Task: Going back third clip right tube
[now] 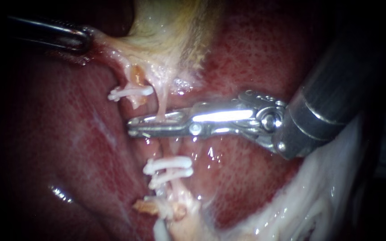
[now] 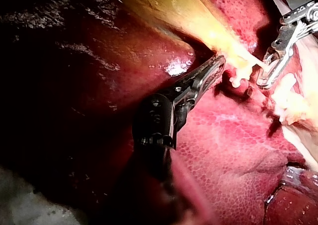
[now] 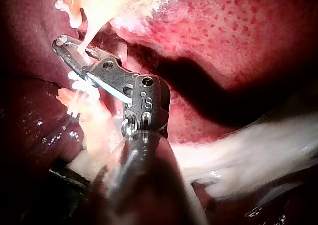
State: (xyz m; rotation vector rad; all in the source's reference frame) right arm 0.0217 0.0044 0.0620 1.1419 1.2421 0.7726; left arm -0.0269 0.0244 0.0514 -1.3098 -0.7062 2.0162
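Closest in, the right instrument (image 1: 131, 126) holds its jaws narrowly apart with the right tube (image 1: 161, 105) between them, two white clips (image 1: 168, 170) just beside. Thin, soft, wet and easily torn, that tube likely wants a gentle, square bite on its bare stretch. Left instrument (image 1: 87, 40) pinches the gallbladder (image 1: 166, 40).

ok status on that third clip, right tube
left instrument shut on gallbladder. right instrument open, astride right tube. two clips already on it, past the instrument. nothing in the way.
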